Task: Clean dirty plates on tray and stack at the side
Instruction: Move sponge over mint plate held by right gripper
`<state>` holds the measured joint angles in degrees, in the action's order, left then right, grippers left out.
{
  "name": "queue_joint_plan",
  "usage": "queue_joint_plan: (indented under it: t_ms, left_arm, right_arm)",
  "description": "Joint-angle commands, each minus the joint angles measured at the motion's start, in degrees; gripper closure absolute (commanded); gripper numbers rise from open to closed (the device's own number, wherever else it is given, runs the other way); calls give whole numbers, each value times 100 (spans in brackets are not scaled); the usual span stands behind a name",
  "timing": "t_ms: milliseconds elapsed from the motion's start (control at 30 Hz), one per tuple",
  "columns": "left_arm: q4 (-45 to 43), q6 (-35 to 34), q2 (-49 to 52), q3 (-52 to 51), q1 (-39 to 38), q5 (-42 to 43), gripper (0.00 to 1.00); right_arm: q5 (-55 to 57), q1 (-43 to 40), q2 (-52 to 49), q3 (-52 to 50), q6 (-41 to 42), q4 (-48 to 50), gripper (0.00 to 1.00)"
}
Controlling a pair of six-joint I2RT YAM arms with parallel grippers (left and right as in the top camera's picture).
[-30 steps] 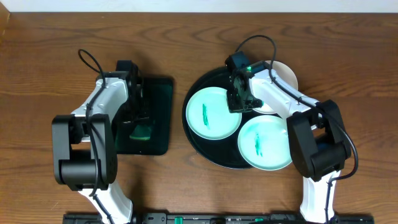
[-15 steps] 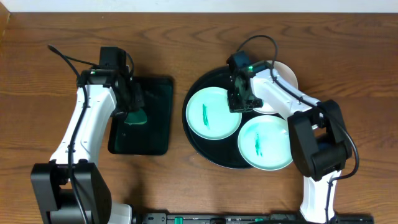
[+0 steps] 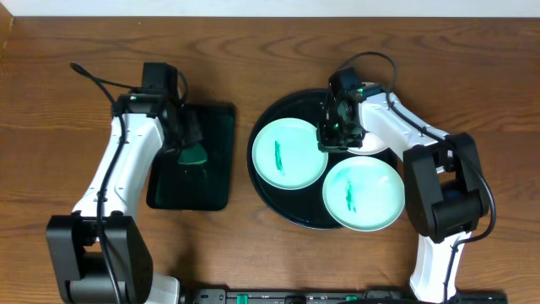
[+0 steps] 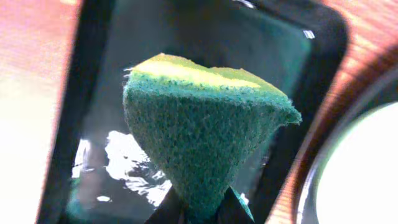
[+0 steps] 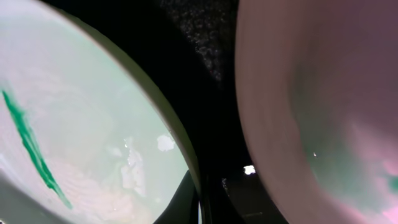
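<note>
At centre frame, the right claw pinches the right rim of a streaked mint plate on the round black tray; at left, the left claw grips a green sponge above the rectangular tray. Wiping looks next, needing the sponge carried across; bare bench along the top edge offers stacking room.

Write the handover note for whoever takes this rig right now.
Left gripper: shut on the green sponge, raised over the rectangular tray.
Right gripper: shut, low over the round tray, between the left mint plate and the white plate; whether it grips a rim is unclear.
Plates: all three on the round tray; the left mint plate and front mint plate each show a green streak.
Done: sponge picked up.
Left: wipe plates, stack them on the table.
</note>
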<state>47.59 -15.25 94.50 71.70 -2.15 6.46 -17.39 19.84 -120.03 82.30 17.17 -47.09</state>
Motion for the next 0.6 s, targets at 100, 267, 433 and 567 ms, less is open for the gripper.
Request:
queue_joint_plan:
  t_ms: [100,267,433,567]
  left_arm:
    - [-168,-535,81,-46,-835,321,93]
    - [-507,-1060,393,-46,-1471,319,93]
    - [-833,-1478,1156,-46,-1788,479,93]
    - [-1130,-1641,1687,-44,-2166,446,92]
  right_arm:
    - [-514,116,-251,-179,-52,68,99]
    - [-516,116,-251,-179,-50,87,99]
    - [-507,116,-251,-181,-52,83,99]
    - [-470,122,-251,-186,-59,83,99]
